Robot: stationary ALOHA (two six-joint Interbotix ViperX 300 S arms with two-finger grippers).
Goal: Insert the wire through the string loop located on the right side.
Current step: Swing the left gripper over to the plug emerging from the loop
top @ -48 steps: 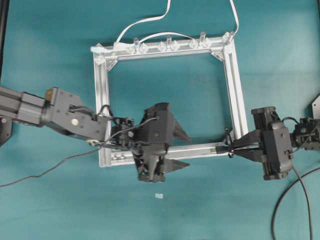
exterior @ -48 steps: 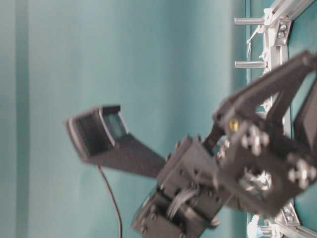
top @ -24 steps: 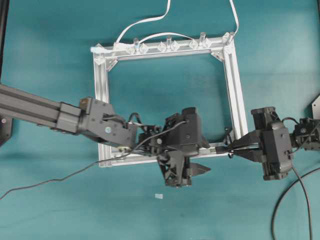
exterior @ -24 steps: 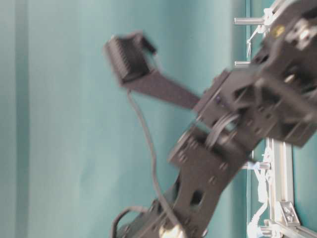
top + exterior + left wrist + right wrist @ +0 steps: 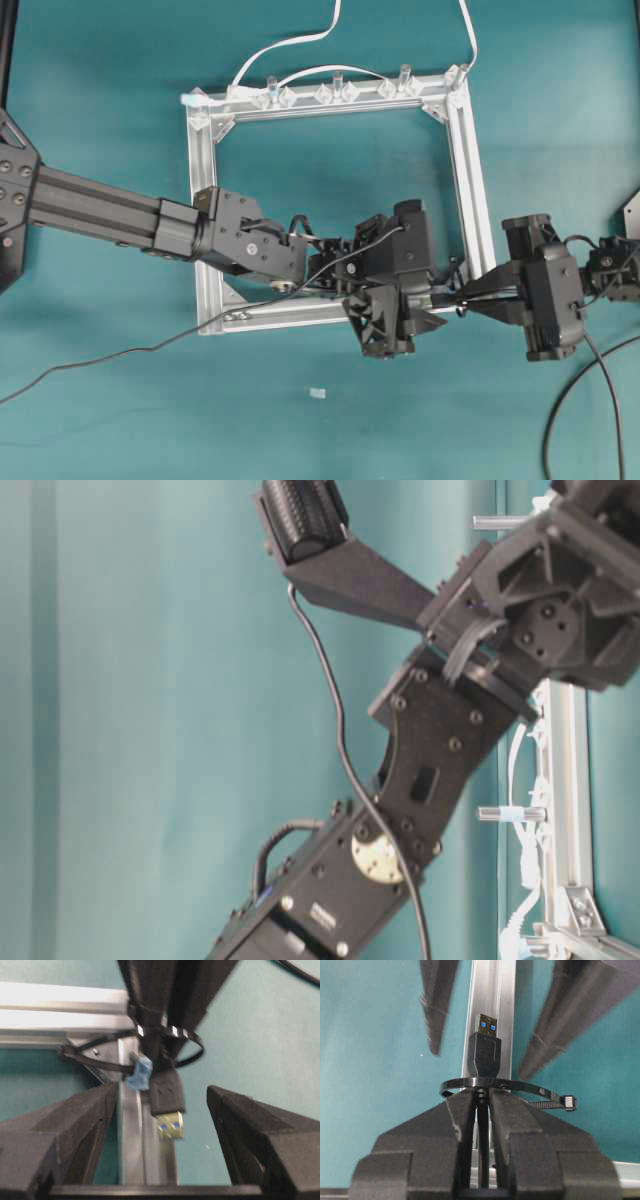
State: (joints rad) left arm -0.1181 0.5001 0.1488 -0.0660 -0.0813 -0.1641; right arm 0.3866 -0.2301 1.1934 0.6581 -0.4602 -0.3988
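The wire's black plug point(image 5: 485, 1055), with its gold tip, pokes through the string loop point(image 5: 520, 1085) over the silver frame bar point(image 5: 492, 990). My right gripper point(image 5: 482, 1095) is shut on the wire just behind the loop. In the left wrist view the plug point(image 5: 167, 1105) hangs between the fingers point(image 5: 65, 1130) of my left gripper point(image 5: 162, 1089), which is open and touches nothing. The loop point(image 5: 192, 1055) rings the right gripper's tips there. Overhead, the left gripper point(image 5: 438, 305) meets the right gripper point(image 5: 462, 298) at the frame's lower right corner.
The square aluminium frame point(image 5: 205, 200) lies on the teal table, with clear clips and a flat white cable point(image 5: 290, 45) along its top bar. A blue scrap point(image 5: 140, 1072) shows at the loop beside the plug. A small white scrap point(image 5: 318, 392) lies below the frame.
My left arm has swept right along the frame's bottom bar, and its open jaws now flank the plug. The right gripper and the wire have not moved.
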